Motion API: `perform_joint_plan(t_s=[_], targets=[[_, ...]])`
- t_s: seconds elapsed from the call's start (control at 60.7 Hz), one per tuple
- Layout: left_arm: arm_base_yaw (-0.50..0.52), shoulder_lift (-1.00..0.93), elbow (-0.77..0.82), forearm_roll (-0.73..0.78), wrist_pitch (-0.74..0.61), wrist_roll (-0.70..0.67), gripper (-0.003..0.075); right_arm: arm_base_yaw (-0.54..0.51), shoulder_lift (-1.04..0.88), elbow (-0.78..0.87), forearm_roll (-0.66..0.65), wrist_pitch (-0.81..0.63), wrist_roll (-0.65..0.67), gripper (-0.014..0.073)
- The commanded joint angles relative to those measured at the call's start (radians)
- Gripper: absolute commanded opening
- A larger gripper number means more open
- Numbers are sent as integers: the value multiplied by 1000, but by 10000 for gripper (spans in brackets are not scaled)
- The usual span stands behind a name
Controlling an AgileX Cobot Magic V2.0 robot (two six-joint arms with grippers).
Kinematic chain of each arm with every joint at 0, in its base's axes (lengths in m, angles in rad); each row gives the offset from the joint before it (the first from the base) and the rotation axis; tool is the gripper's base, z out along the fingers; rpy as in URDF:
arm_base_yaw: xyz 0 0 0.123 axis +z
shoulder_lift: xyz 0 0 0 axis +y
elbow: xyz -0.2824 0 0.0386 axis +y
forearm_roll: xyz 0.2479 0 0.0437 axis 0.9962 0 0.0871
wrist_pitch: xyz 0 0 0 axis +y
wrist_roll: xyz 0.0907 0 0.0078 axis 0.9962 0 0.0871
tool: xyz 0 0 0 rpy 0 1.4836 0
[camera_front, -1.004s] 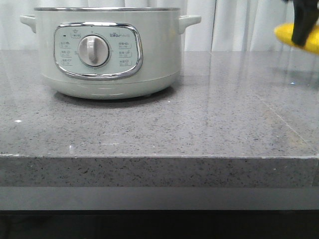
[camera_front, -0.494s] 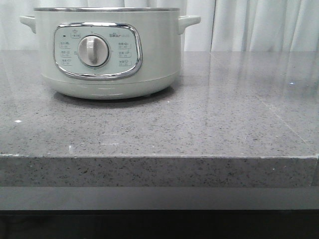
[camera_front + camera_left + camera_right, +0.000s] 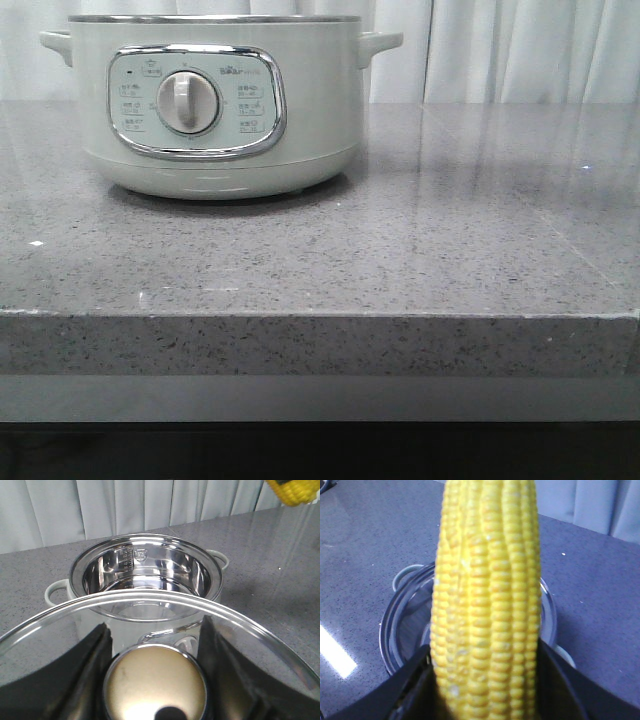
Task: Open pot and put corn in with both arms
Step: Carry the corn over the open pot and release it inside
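Note:
The pale grey-green pot [image 3: 215, 110] stands at the back left of the counter, with its dial facing me. In the left wrist view the pot [image 3: 150, 560] is open and its steel inside is bare. My left gripper [image 3: 155, 627] is shut on the round knob [image 3: 155, 682] of the glass lid [image 3: 50, 630] and holds the lid clear of the pot. My right gripper [image 3: 485, 655] is shut on the yellow corn [image 3: 487, 580] high up to the right of the open pot [image 3: 400, 625]. The corn tip [image 3: 295, 490] shows in the left wrist view. Neither gripper shows in the front view.
The grey speckled stone counter [image 3: 450, 230] stretches to the right of the pot, with its front edge [image 3: 320, 315] near me. Pale curtains [image 3: 520, 50] hang behind it.
Two seconds ago the corn and the right gripper showed at the front view's upper right edge. They have left that view since. The pot has not moved.

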Motion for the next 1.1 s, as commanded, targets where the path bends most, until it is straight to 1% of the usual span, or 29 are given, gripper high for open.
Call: perform_joint_plan(t_s=[0.0, 0.198, 0.329, 0.675, 0.971, 1.087], targets=[[0, -4, -38, -7, -141, -7, 220, 35, -1, -20, 35, -121, -20, 323], [0, -4, -38, -7, -141, -7, 220, 90, 88, -20, 35, -193, -26, 323], [0, -4, -38, -7, -141, -7, 220, 119, 153, -20, 35, -220, -57, 323], [0, -4, -38, -7, -141, -7, 220, 133, 280, -20, 29, -210, -142, 323], [0, -4, -38, -7, -141, -7, 220, 133, 285, -20, 26, -199, -150, 323], [0, -4, -38, -7, -141, -7, 220, 133, 285, -20, 25, -170, -184, 327]])
